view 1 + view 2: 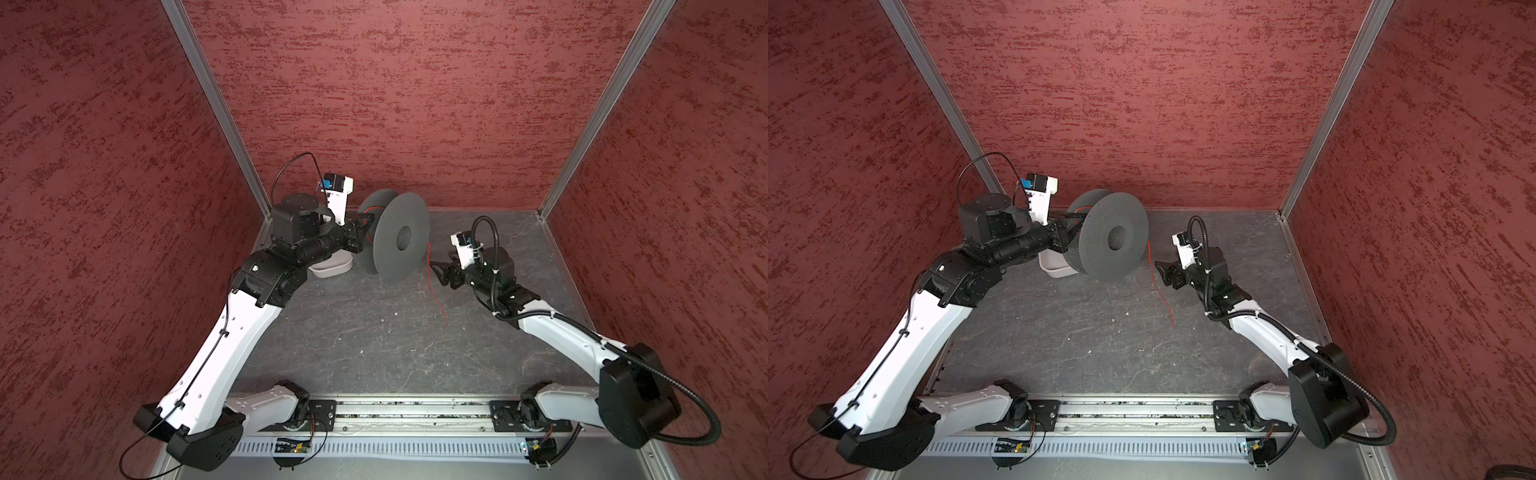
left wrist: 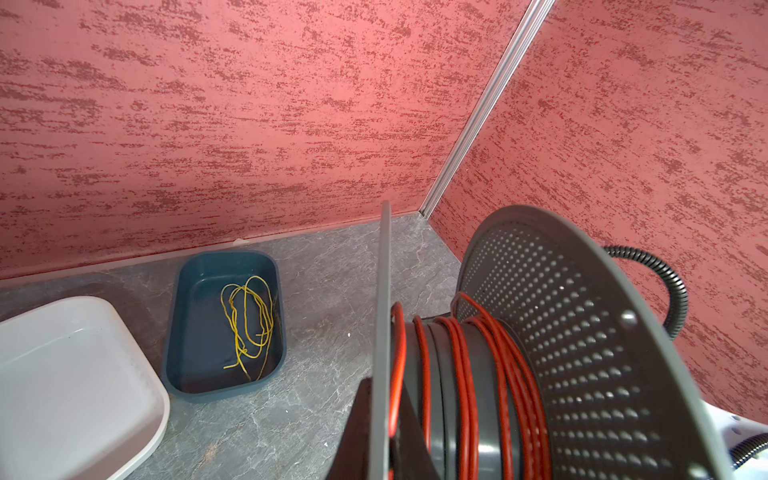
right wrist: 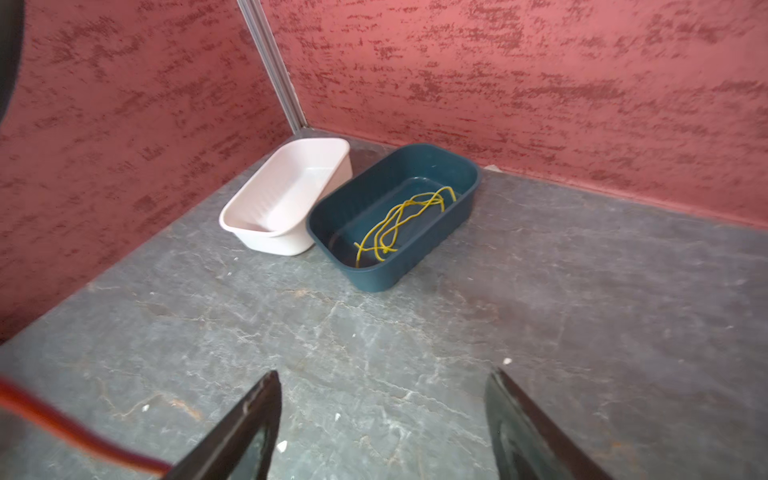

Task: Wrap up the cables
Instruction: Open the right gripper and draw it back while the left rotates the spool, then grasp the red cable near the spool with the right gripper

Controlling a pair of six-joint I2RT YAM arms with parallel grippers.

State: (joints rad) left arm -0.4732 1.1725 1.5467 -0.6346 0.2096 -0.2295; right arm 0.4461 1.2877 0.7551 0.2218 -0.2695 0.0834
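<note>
The thin red cable (image 2: 467, 374) is partly wound on the grey perforated plastic spool (image 1: 399, 239) near the back edge of the grey stone-look table (image 1: 353, 332), and its loose tail trails toward the middle. The left hand (image 1: 362, 222) is clamped on a spool flange. The right hand (image 3: 384, 376) is spread apart beside the tail.

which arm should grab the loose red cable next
Likely right: the right gripper is open beside the loose red cable, while the left gripper is shut on the spool, holding it.

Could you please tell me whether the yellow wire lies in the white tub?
No, the yellow wire lies in the blue tub, beside the empty white tub.
</note>
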